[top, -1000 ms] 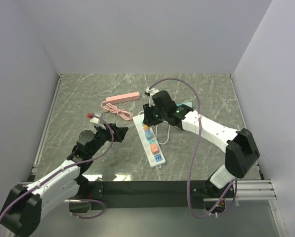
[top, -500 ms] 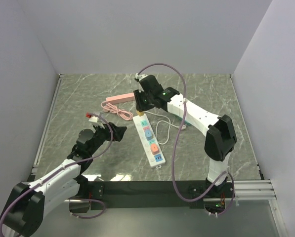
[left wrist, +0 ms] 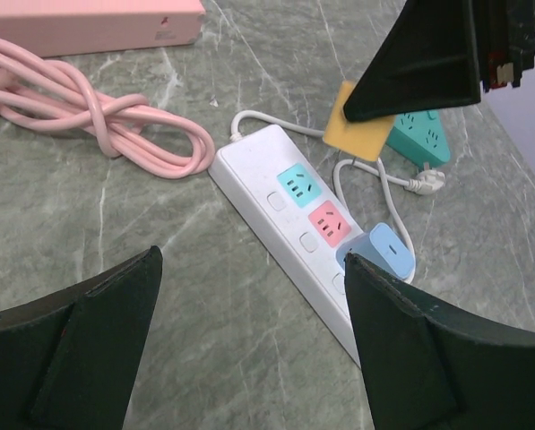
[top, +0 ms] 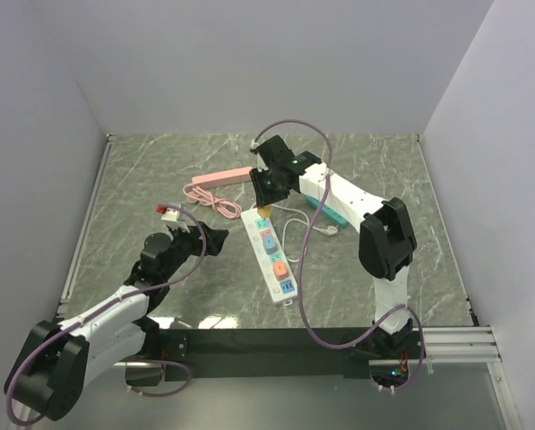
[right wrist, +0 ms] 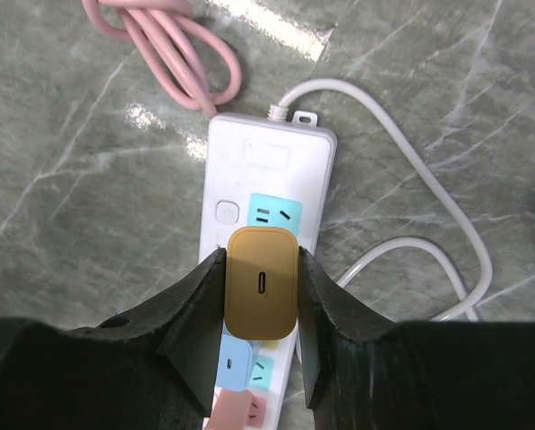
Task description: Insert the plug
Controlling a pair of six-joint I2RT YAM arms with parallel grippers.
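Obscuring some power strip [right wrist: 269, 176] sockets; yellow plug [right wrist: 262, 282] between right fingers [right wrist: 194, 306]

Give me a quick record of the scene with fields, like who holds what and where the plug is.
Right gripper: shut on the yellow plug
Plug position: above the white power strip near its cord end, not yet in a socket
Left gripper: open, holding nothing, left of the strip
Nearby: coiled pink cable
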